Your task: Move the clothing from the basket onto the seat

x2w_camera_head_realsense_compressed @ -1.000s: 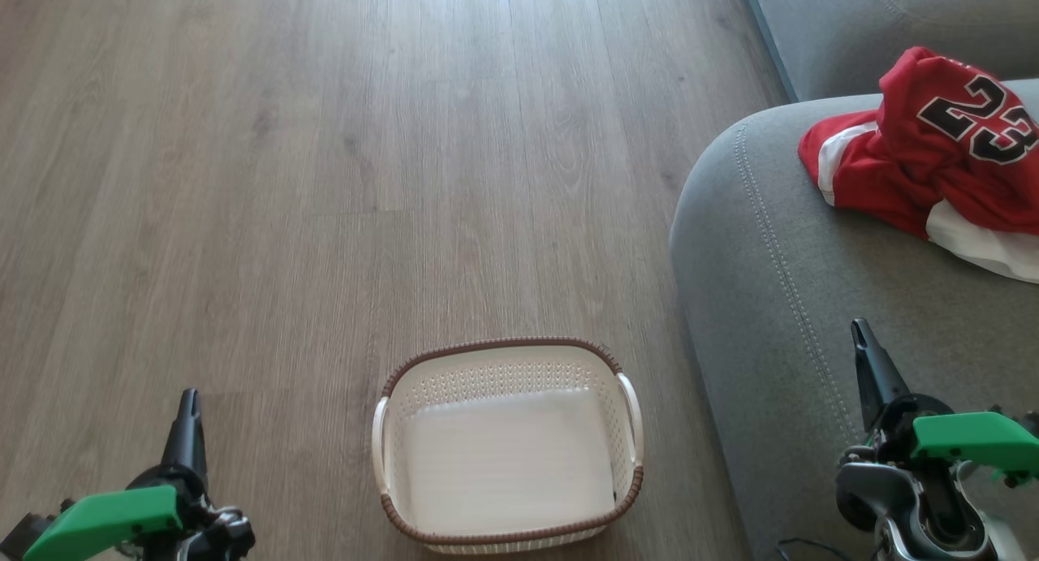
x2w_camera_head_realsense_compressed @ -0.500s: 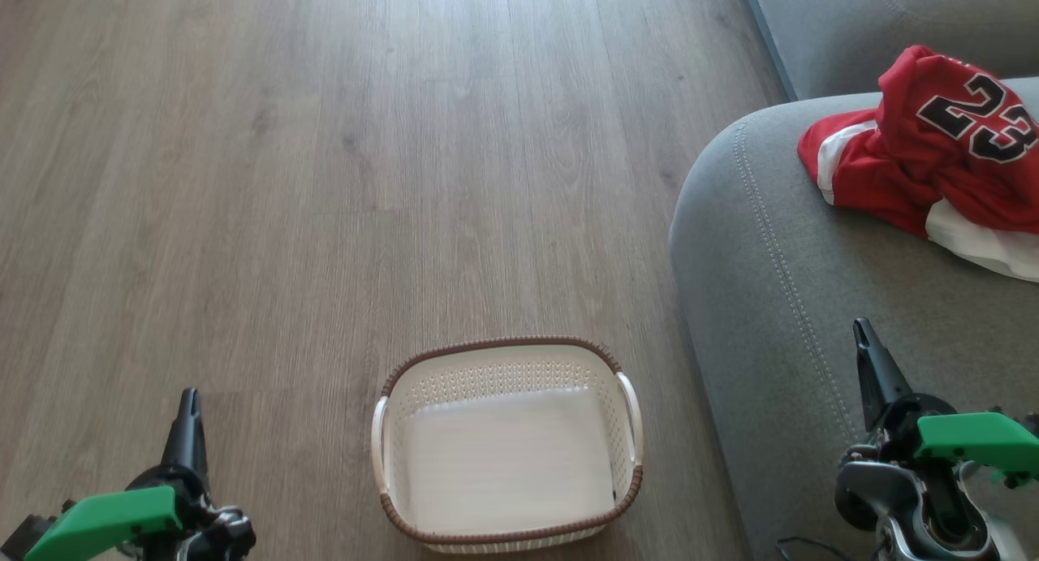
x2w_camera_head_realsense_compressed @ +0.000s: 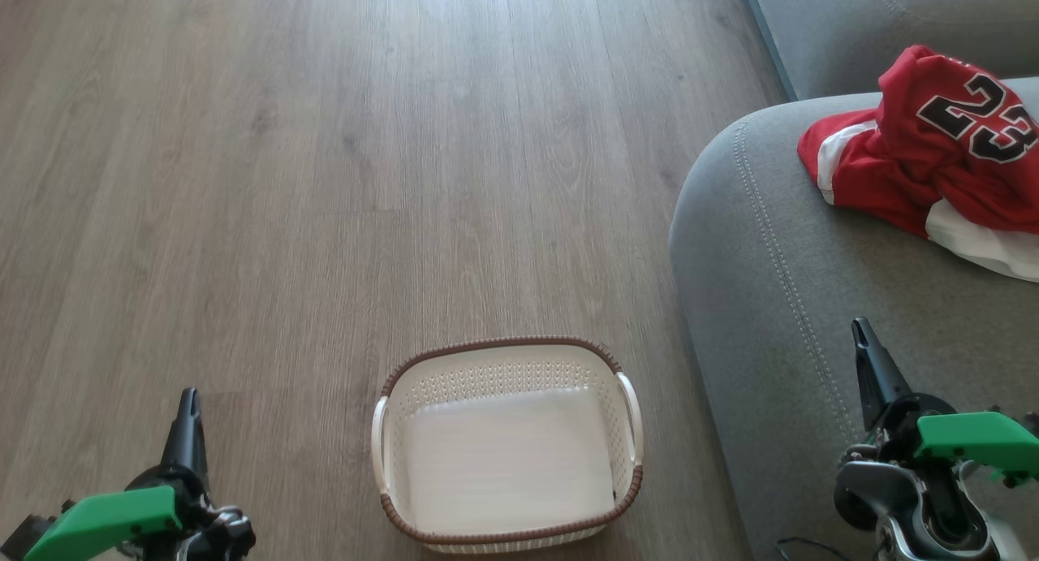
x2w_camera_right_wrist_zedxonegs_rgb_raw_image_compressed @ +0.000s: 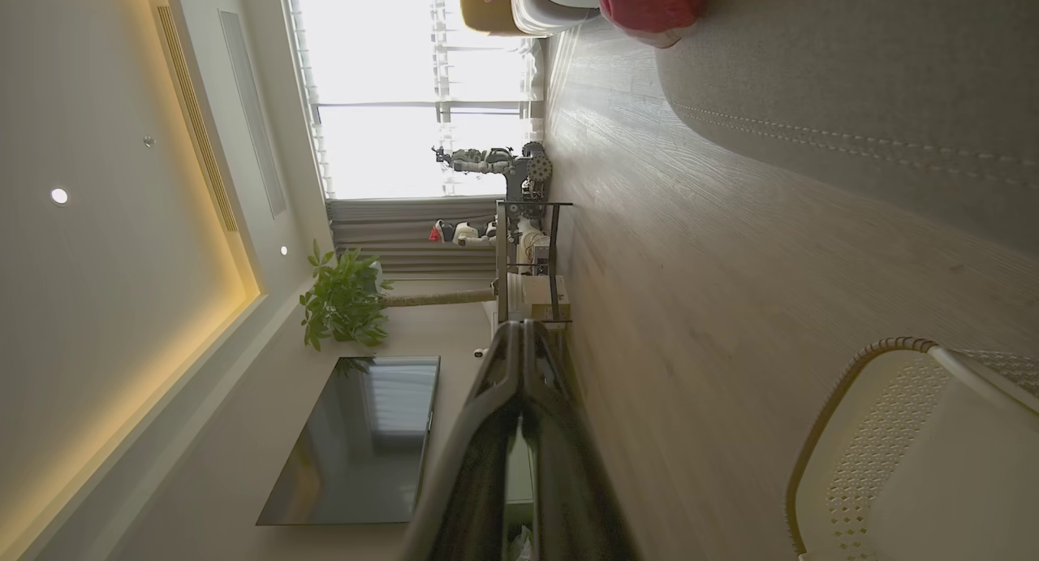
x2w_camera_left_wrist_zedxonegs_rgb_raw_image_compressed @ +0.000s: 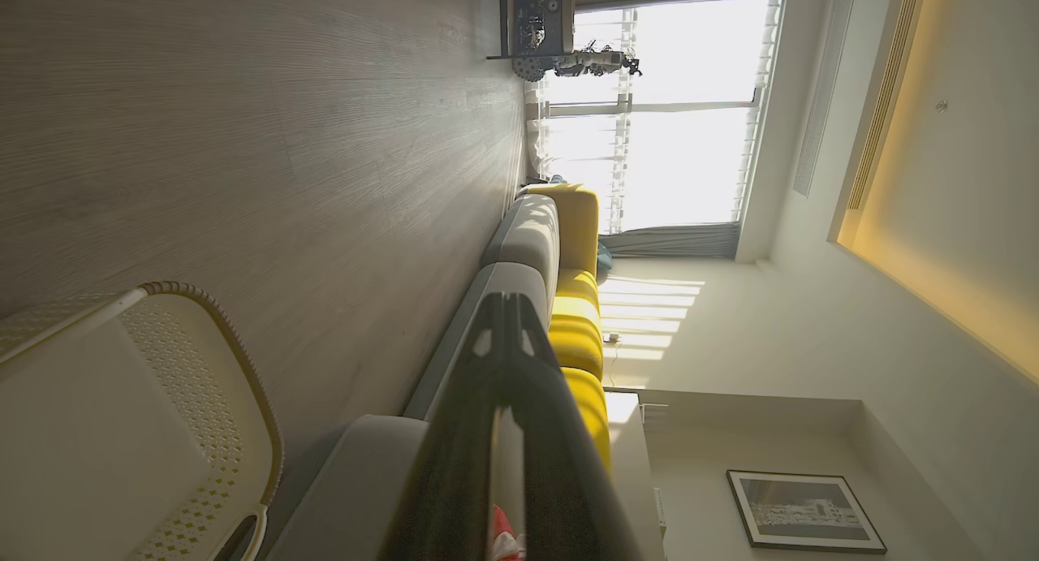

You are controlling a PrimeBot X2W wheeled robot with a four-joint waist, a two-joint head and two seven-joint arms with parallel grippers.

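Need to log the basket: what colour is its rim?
Brown, woven-look; the basket rim shows best in the head view.

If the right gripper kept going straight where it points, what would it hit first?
Nothing nearby: the right gripper points across open floor, and the first thing in line looks like the distant metal rack, though depth is unclear.

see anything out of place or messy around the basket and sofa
Nothing looks damaged or spilled. The red clothing lies in a crumpled heap on the sofa, neither spread out nor folded. The basket stands upright and empty on the wood floor beside the sofa.
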